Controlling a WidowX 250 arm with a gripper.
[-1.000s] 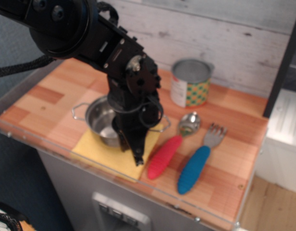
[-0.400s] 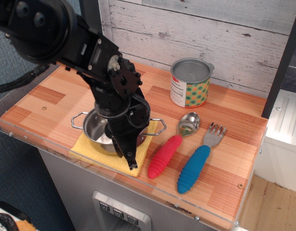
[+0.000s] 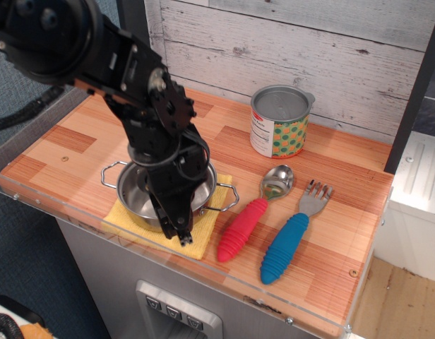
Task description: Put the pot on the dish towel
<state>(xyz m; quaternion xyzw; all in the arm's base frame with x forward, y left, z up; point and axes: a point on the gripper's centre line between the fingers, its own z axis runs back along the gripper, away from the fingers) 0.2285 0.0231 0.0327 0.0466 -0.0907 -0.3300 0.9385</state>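
Pot [image 3: 136, 198], the small steel one with two wire loop handles, sat on the yellow dish towel [image 3: 203, 236], with most of its base over the cloth and its left loop handle reaching out past the towel's 9 o'clock edge above the bare wood of the table [image 3: 344, 212]. Its handles ran along a line from about 9 o'clock to about 3 o'clock, tipped slightly down toward the right. The gripper [image 3: 182, 236] stood at the pot's 5 o'clock side, right against the near rim, so the pot lay toward 11 o'clock from the jaws. The jaws pointed down and toward the front edge of the table; their tips looked close together, with at most a narrow gap, but whether they were pinched on the rim or already free of it could not be told from this view, since the dark wrist covered that part of the rim.

The arm came in from 10 o'clock, high over the back left of the table, and bent steeply down over the pot's bowl, hiding its middle. Judged from how the pot rested, the placing looked all but done, and what remained would be to let go and lift clear without dragging the rim. The tin can [image 3: 279, 120], red-handled spoon [image 3: 253, 212] and blue-handled fork [image 3: 292, 236] lay well apart at 2 to 3 o'clock
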